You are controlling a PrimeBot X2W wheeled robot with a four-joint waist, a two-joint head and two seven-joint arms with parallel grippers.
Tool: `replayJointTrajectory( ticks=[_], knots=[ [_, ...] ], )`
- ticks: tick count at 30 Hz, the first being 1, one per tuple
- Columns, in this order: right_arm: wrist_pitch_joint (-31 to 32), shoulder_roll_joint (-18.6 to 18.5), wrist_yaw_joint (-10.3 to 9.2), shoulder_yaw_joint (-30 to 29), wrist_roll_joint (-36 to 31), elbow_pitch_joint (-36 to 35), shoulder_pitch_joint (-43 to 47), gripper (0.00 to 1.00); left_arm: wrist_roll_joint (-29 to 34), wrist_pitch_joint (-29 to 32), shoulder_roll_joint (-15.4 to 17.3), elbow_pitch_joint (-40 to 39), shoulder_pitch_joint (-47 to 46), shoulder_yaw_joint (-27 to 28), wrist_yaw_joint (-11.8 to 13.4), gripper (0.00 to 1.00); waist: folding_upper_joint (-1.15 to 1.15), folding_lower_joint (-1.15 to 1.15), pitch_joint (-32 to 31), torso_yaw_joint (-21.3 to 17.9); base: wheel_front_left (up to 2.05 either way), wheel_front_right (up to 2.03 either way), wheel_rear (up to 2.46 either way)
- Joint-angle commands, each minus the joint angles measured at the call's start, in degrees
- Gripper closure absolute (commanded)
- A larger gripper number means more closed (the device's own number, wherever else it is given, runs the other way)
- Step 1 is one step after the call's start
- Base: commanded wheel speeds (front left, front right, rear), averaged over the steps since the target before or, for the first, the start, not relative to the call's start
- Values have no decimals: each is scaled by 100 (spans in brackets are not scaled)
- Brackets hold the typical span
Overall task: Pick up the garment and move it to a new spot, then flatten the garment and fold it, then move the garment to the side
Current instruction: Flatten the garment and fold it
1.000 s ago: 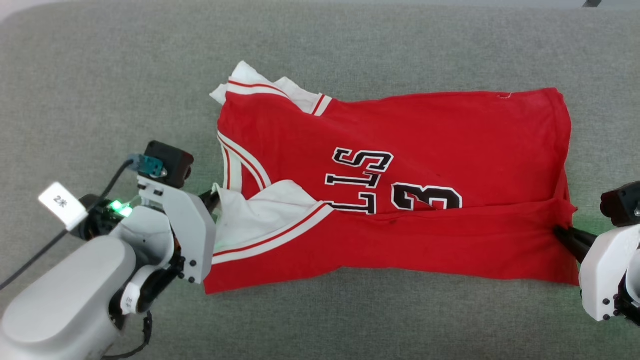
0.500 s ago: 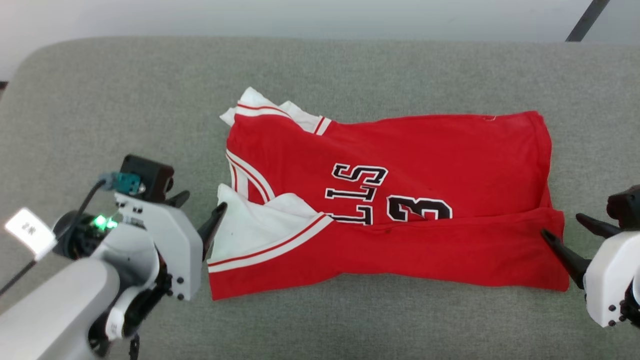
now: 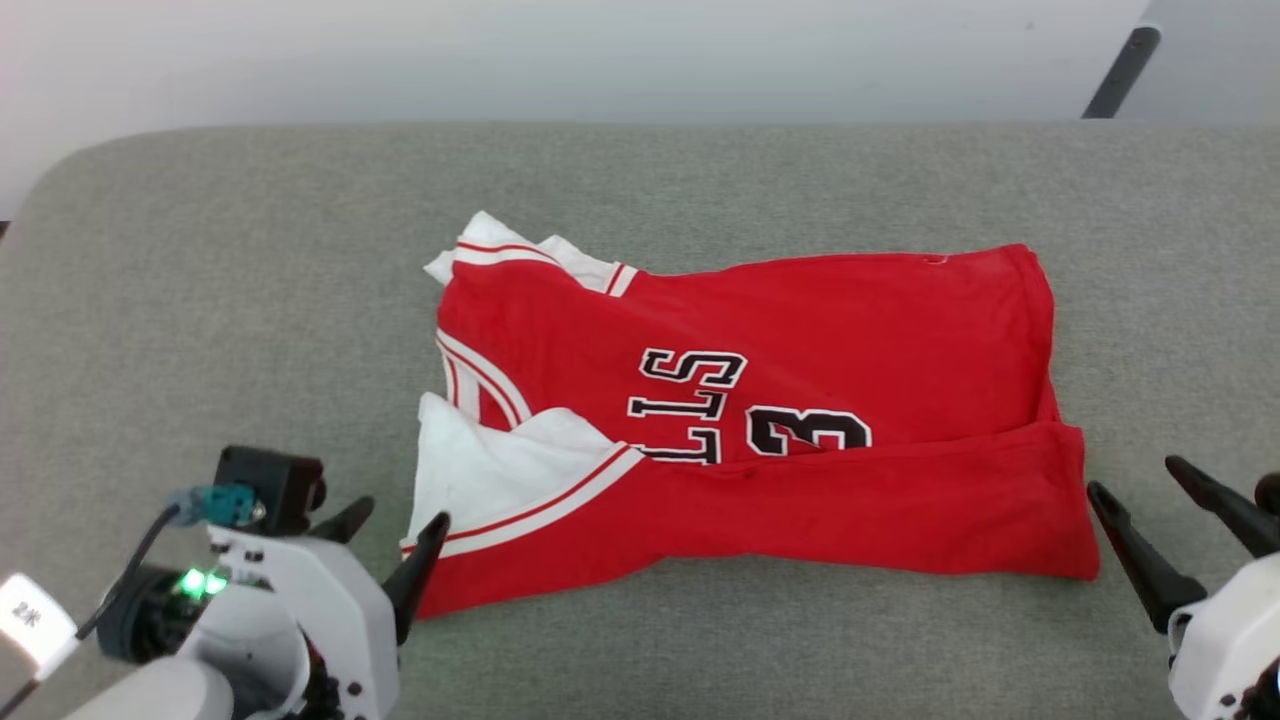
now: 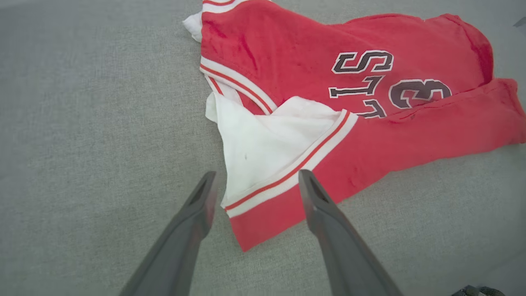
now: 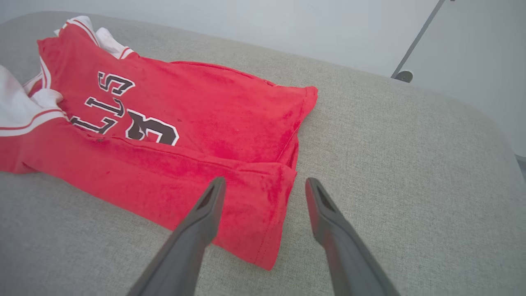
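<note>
Nearest you, your left tool sits at the left end of the shirt's near edge. Its fingers are spread wide and hold nothing. In the left wrist view they straddle the striped hem corner, but they are up off the cloth, not touching it.

Your right tool mirrors it at the right end, also wide open and empty. In its wrist view one finger is over the near red corner and the other over bare tabletop. Each tool stands at one end of the same long edge, so they look placed to work that edge together.

The shirt lies about the middle of the grey tabletop, collar end to your left and bottom hem to your right. Its near strip is turned up over the front and covers the lower part of the black letters and number. That reads as a first lengthwise fold already laid. The white sleeve on the near left spills out from under that strip and is wrinkled, so the left end is less tidy than the right.

Farther back, the far side is unfolded, and the other white sleeve bunches at the far left corner. You probably still owe a matching fold there before the shirt goes to the side.

Beyond the rounded far edge are a pale wall and a dark pole.
</note>
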Motion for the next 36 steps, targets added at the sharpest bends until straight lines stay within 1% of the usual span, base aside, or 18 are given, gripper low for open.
replayJointTrajectory(
  ticks=[1, 5, 10, 12, 14, 18, 20, 22, 23, 24, 25, 26, 27, 28, 32, 34, 36],
  knots=[
    [-20, 69, -6, -80, -38, -77, 120, 0, -70, -38, 26, -8, 107, 31, 40, 0, 0, 0, 33, -83, 0, 0, 0],
    [-2, 299, -6, -247, -142, -279, 364, 0, -220, -8, 58, 109, 295, 34, 46, 0, 0, 0, 114, -233, 0, 0, 0],
    [6, 533, -6, -405, -215, -456, 554, 0, -438, 96, 39, 405, 378, 61, -14, 0, 0, 0, 215, -422, 0, 0, 0],
    [-4, 615, -6, -442, -214, -502, 585, 0, -423, 128, 83, 548, 366, 44, -55, 0, 0, 0, 257, -503, 0, 0, 0],
    [-2, 664, -6, -481, -232, -539, 635, 0, -559, 154, -7, 700, 375, 57, -113, 0, 0, 0, 289, -559, 0, 0, 0],
    [12, 737, -6, -484, -240, -592, 673, 0, -623, 299, -4, 1061, 391, -16, -203, 0, 0, 0, 339, -676, 0, 0, 0],
    [-22, 771, -6, -512, -263, -612, 663, 0, -750, 336, -112, 1225, 386, -1, -256, 0, 0, 0, 357, -714, 0, 0, 0],
    [-84, 787, -6, -551, -300, -651, 654, 0, -808, 385, -149, 1394, 377, -29, -293, 0, 0, 0, 371, -749, 0, 0, 0],
    [-144, 785, -6, -555, -329, -685, 649, 0, -862, 388, -211, 1469, 376, -17, -315, 19, 0, 0, 379, -759, 0, 0, 0],
    [-260, 761, -6, -539, -363, -742, 619, 0, -866, 373, -240, 1525, 363, -17, -339, 25, 0, 0, 387, -772, 0, 0, 0],
    [-363, 787, -6, -576, -375, -752, 596, 0, -888, 358, -265, 1582, 364, -8, -361, 51, 0, 0, 394, -786, 0, 0, 0],
    [-469, 798, -6, -588, -399, -764, 591, 0, -940, 356, -308, 1629, 370, 4, -387, 69, 0, 0, 397, -790, 0, 0, 0],
    [-594, 790, -6, -588, -450, -800, 576, 0, -938, 368, -329, 1667, 372, -10, -405, 93, 0, 0, 397, -797, 0, 0, 0],
    [-721, 798, -6, -615, -480, -822, 552, 0, -928, 369, -336, 1705, 375, -24, -426, 100, 0, 0, 396, -805, 0, 0, 0],
    [-1076, 853, -6, -697, -606, -852, 535, 0, -1055, 408, -385, 1793, 424, -23, -497, 100, 0, 0, 380, -822, 0, 0, 0],
    [-1130, 873, -6, -712, -648, -834, 578, 0, -1108, 423, -418, 1807, 445, -14, -537, 100, 0, 0, 373, -818, 0, 0, 0],
    [-1144, 894, -6, -720, -647, -817, 617, 0, -1162, 464, -431, 1826, 475, -3, -503, 100, 0, 0, 370, -810, 0, 0, 0]
  ],
)
